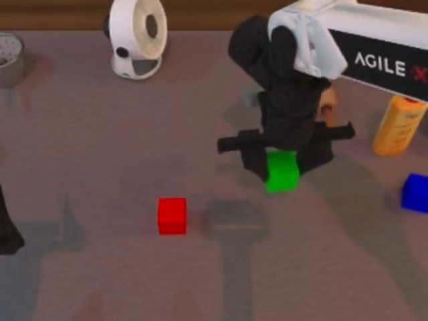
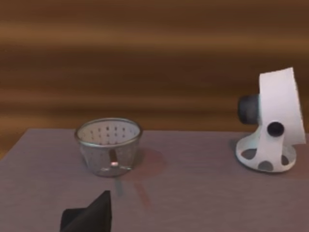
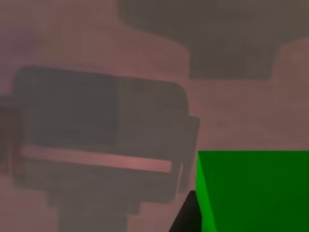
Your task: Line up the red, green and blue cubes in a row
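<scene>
Right end effector (image 1: pixel 281 166): I have it over the middle of the worktop, fingers pointing down and closed on the green cube (image 1: pixel 281 171); the right wrist view shows a dark finger (image 3: pixel 186 215) flat against the cube's side.
Green cube height: it casts a shadow well off to one side in the right wrist view, so I judge it is held above the worktop (image 1: pixel 100 134), not resting on it.
Red cube (image 1: pixel 172 215): sits on the worktop to the left of the green cube and nearer the top view's lower edge, well apart from it.
Blue cube (image 1: pixel 416 192): at the right edge of the worktop, well apart from the green cube, on its far side from the red one.
Relation that matters: the green cube lies between red and blue from left to right, but farther up the top view than either; I judge the carry must bring it toward the lower edge to meet their line.
Nearer arm: the right one, already holding the cube.
Left end effector (image 1: pixel 8 237): parked at the left edge; I cannot tell its opening.
</scene>
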